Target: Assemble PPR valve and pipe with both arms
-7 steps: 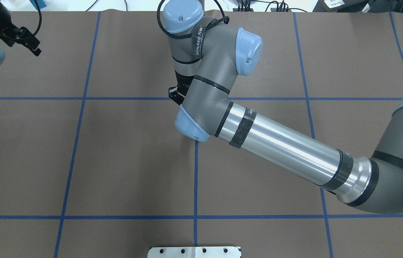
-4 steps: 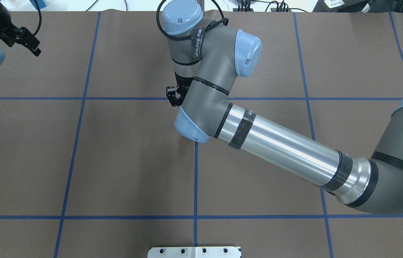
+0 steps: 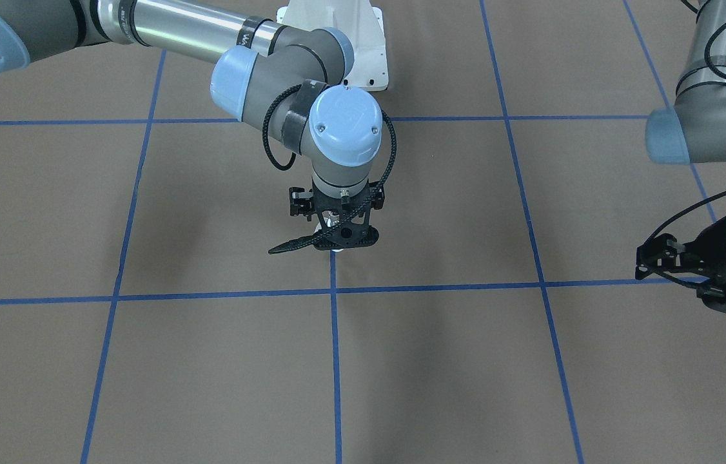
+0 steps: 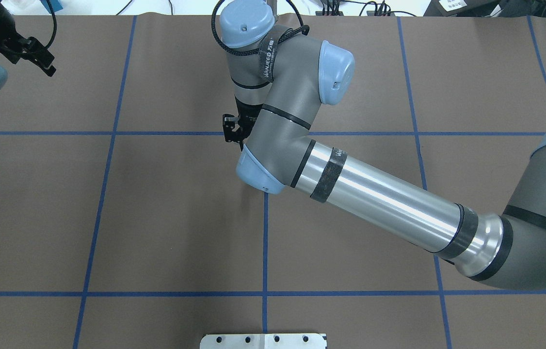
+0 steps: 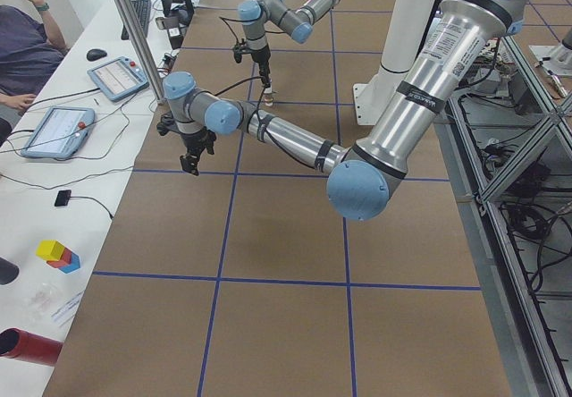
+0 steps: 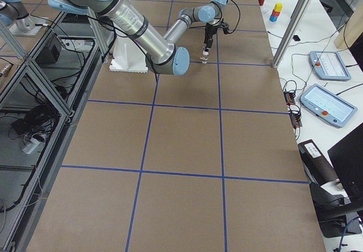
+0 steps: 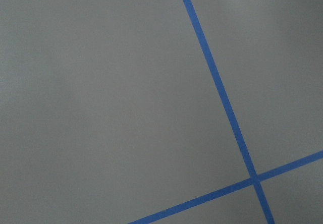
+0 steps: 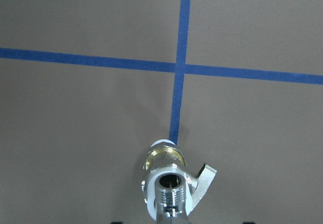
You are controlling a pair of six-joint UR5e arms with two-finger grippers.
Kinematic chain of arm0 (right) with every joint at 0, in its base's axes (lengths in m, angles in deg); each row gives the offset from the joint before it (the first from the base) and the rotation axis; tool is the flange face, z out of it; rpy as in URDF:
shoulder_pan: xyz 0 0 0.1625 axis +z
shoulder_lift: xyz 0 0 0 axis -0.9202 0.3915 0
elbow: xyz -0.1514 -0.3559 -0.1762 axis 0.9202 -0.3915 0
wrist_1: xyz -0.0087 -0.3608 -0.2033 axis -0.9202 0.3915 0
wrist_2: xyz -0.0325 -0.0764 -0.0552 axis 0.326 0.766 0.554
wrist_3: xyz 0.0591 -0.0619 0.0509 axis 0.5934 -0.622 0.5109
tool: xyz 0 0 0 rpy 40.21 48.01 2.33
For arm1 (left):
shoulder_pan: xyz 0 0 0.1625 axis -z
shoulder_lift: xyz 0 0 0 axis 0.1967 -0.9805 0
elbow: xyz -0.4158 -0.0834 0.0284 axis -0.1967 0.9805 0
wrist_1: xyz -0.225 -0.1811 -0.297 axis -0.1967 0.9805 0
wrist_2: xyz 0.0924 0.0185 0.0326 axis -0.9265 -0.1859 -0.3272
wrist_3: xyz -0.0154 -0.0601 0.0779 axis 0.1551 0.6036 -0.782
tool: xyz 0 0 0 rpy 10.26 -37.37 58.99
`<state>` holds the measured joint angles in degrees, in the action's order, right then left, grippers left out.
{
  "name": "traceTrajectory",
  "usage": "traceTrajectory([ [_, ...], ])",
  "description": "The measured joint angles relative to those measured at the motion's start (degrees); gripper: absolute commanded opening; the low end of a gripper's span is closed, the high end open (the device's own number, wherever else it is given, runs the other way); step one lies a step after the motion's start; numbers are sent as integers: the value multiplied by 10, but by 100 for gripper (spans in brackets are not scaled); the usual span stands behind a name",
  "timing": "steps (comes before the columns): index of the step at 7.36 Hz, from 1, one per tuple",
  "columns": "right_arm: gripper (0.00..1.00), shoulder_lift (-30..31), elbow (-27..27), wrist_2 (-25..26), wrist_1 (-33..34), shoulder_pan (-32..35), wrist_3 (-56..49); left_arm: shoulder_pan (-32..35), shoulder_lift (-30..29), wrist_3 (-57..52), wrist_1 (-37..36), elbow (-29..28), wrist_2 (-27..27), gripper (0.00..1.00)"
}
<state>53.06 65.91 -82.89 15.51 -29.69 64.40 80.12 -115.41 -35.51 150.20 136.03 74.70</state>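
Note:
In the right wrist view the PPR valve (image 8: 163,156), brass middle over a white end, stands on a blue tape line with the silver pipe (image 8: 171,183) seated on top, its open end facing the camera. The pair shows small under the right gripper in the exterior right view (image 6: 204,55). My right gripper (image 3: 337,240) hangs straight above them and looks open. Only black finger edges show far apart at the wrist view's bottom. My left gripper (image 3: 650,261) hovers empty and open far off at the table's left side (image 4: 44,62). Its wrist view shows only mat.
The brown mat (image 4: 156,218) is gridded with blue tape. The white pedestal base (image 4: 263,341) sits at the robot's edge. The right forearm (image 4: 379,194) spans the right half. A desk with tablets (image 5: 116,77) and an operator (image 5: 27,53) lies beyond the far edge.
The visible part of my right gripper has opened wider in the overhead view. The left arm has not moved.

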Motion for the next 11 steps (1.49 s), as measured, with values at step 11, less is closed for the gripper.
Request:
traceTrajectory([
  [11,99,453,247,-76,7,358,-433,160,224,-120,77,72,3,100],
])
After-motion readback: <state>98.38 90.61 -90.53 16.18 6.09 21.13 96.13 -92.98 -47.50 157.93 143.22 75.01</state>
